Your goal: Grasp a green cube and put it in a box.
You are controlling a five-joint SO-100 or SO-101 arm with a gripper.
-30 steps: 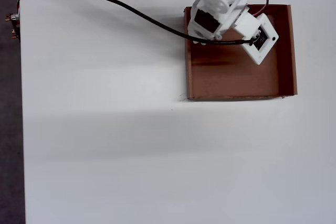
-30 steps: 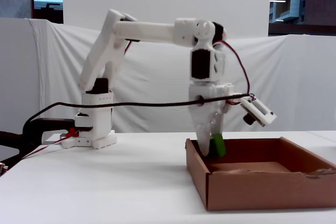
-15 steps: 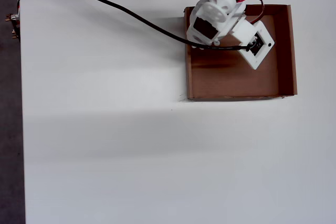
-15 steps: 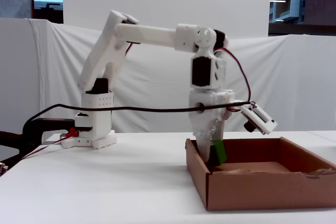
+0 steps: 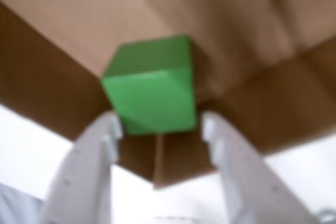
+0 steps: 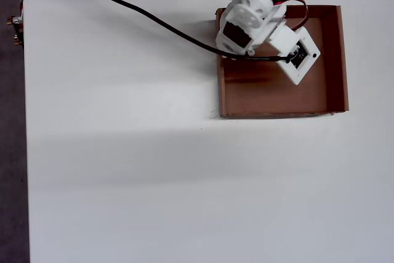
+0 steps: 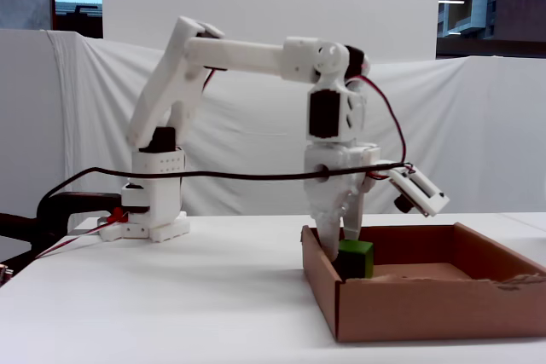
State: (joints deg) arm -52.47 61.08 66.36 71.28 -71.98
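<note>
Sitting near the left wall of the box (image 7: 409, 304) in the fixed view, the green cube (image 7: 356, 258) lay inside it, just below the hand (image 5: 157, 129), whose fingers (image 5: 86, 161) stood spread and released. Lifting out carelessly risked a finger nudging the cube or catching that wall. A black cable (image 6: 148, 16) crossed the white surface (image 6: 123, 183); nothing else stood near.
</note>
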